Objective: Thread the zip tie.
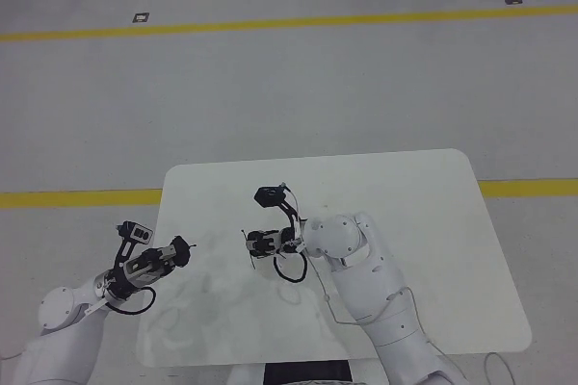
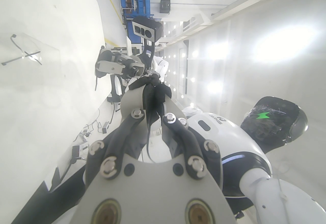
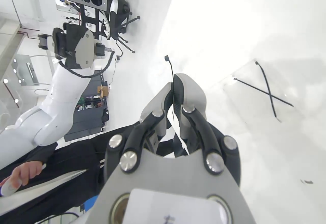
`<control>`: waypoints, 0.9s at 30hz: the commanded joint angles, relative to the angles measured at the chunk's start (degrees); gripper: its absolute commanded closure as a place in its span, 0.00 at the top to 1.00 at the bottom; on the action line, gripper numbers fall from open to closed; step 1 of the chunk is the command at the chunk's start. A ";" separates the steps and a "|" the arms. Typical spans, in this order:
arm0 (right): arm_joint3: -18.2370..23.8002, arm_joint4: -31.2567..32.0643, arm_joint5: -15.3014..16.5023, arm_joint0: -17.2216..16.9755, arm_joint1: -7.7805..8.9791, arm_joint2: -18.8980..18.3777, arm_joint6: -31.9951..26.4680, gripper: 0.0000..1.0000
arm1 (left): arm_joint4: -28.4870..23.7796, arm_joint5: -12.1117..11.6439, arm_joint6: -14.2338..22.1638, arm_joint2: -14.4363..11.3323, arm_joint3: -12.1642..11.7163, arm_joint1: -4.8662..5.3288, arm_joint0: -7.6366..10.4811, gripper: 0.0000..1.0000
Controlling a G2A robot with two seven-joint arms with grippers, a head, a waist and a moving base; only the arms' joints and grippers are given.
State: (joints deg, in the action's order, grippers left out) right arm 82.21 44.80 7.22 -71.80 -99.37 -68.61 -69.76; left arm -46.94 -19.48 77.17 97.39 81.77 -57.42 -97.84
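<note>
I have the zip tie [image 3: 170, 67] lifted off the surface [image 1: 414, 212] and pinched in my closed right hand [image 3: 174, 87], but it is straight, its tail nowhere near its head, so I judge all the threading is left to do. Its long axis runs across my fingers, roughly toward and away from my body, with the head end free. My left hand [image 2: 152, 85] is pressed closed well apart from it.
</note>
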 commanded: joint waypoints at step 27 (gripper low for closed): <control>1.70 -19.71 2.11 0.42 0.28 3.22 28.13 0.00 | 0.00 0.00 0.00 0.00 0.00 0.00 0.00 0.00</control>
State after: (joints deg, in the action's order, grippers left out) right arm 84.05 25.31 9.24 -71.56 -99.08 -65.52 -41.71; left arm -46.94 -19.48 77.17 97.39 81.77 -57.42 -97.84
